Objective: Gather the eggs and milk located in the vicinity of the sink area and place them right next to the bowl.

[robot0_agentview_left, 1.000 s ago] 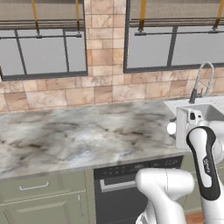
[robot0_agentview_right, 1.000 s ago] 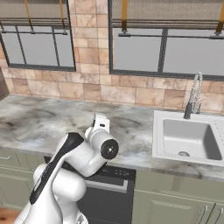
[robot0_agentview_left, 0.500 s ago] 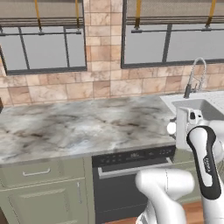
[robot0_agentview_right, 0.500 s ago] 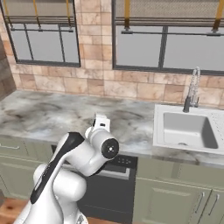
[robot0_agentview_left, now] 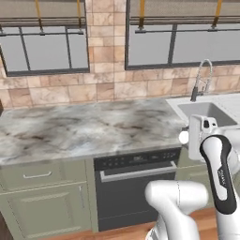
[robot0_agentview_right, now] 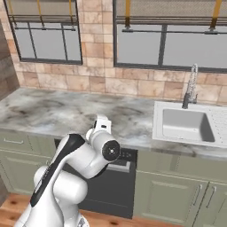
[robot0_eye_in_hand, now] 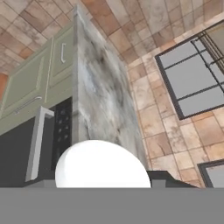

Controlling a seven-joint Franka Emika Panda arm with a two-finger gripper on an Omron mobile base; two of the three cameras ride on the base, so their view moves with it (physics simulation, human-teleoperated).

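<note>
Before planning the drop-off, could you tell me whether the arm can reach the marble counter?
Probably yes: the pincer, holding the egg, hangs short of the counter's front edge, nothing between.

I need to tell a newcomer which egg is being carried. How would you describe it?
Start at the white sink on the marble counter, then find the robot's white arm in front of the black dishwasher. The egg is the smooth white ball between its fingers.

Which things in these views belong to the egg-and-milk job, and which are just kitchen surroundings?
Job:
small smooth white egg
white rectangular sink basin

Surroundings:
tall steel coil-spring faucet
grey marbled countertop
black dishwasher front
sage-green cabinet doors
dark-framed windows
</note>
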